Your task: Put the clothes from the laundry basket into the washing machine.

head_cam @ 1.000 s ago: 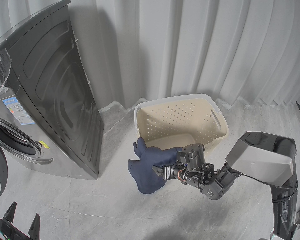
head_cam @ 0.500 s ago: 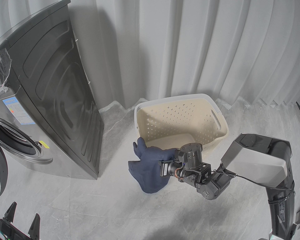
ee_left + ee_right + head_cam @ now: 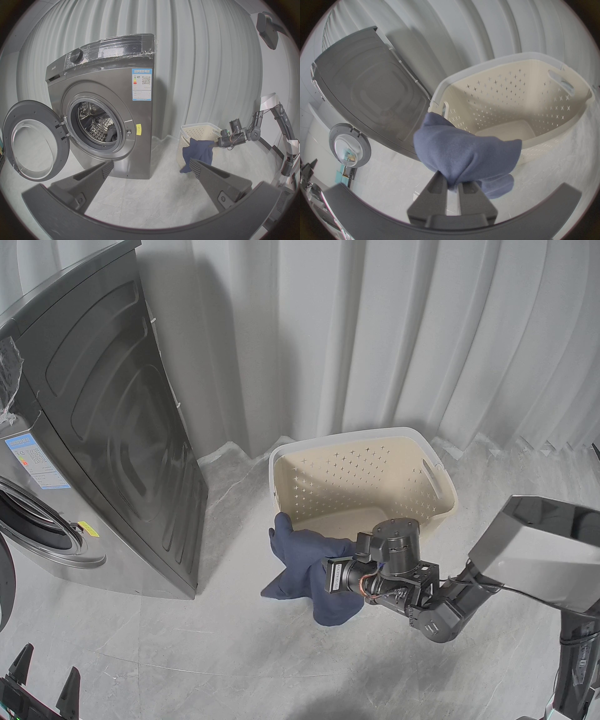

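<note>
- The right hand (image 3: pixel 325 578), clenched on the navy garment (image 3: pixel 304 567), has pulled back a little, and the cloth now unfurls outside the laundry basket's (image 3: pixel 350 434) near corner.
- The garment is lifted out, so the carry to the washing machine (image 3: pixel 112 396) remains.
- The left hand (image 3: pixel 150 163) hangs splayed.

Bright and evenly lit by soft, diffuse light from above. Broad, soft shadow thrown on the curtain (image 3: pixel 181 334) just right of the washing machine (image 3: pixel 112 415); dull sheen across its side panel. Strongly bowed towards the edges in both wrist views, with dark corners.
</note>
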Robot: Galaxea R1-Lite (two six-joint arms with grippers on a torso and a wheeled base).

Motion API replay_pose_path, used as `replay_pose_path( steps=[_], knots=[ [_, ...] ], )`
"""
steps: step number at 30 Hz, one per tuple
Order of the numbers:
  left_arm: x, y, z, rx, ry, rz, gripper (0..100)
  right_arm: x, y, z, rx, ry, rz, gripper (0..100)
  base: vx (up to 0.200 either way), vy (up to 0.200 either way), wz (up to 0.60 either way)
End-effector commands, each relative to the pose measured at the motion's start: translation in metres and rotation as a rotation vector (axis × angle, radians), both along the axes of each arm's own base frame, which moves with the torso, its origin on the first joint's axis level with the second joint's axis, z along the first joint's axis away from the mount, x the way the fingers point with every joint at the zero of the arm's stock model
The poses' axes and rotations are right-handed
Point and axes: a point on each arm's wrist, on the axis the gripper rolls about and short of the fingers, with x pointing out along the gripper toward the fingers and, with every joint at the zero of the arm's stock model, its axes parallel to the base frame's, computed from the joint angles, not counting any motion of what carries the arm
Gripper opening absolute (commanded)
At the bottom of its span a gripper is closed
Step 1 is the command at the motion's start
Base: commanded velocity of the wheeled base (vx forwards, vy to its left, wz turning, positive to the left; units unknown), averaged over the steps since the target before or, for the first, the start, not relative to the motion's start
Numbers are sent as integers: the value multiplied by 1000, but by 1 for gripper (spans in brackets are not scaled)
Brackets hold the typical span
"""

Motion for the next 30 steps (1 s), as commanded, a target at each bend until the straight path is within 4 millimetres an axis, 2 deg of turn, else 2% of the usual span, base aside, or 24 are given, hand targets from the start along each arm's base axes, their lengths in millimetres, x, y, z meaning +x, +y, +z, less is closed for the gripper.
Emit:
replay_pose_path(
  steps=[1, 6, 7, 8, 9, 10, 12, 13, 19, 22, 30],
  knots=[
    [0, 0, -5, 0, 1, 1, 100, -50, -25, 75, 87, -94, 46, 0, 0, 0, 0],
    [0, 0, -5, 0, 1, 1, 100, -91, -55, 127, 176, -186, 122, 0, 0, 0, 0],
    [0, 0, -5, 0, 1, 1, 100, -92, -56, 128, 179, -189, 124, 0, 0, 0, 0],
    [0, 0, -5, 1, 1, 1, 100, -106, -67, 147, 217, -235, 145, 0, 0, 0, 0],
    [0, 0, -5, 1, 1, 1, 100, -107, -68, 148, 220, -239, 147, 0, 0, 0, 0],
    [0, 0, -5, 1, 1, 1, 100, -120, -78, 164, 253, -279, 168, 0, 0, 0, 0],
    [0, 0, -5, 1, 1, 1, 100, -120, -78, 164, 253, -279, 168, 0, 0, 0, 0],
    [0, 0, -5, 1, 1, 1, 100, -138, -92, 186, 284, -348, 182, 0, 0, 0, 0],
    [0, 0, -5, 6, 1, -1, 100, -164, -118, 200, 258, -459, 178, 0, 0, 0, 0],
    [0, 0, -5, 6, 1, -2, 100, -165, -119, 200, 212, -469, 177, 0, 0, 0, 0],
    [0, 0, -5, 6, 6, -4, 100, -167, -120, 196, 188, -472, 180, 0, -200, 0, 0]
  ],
)
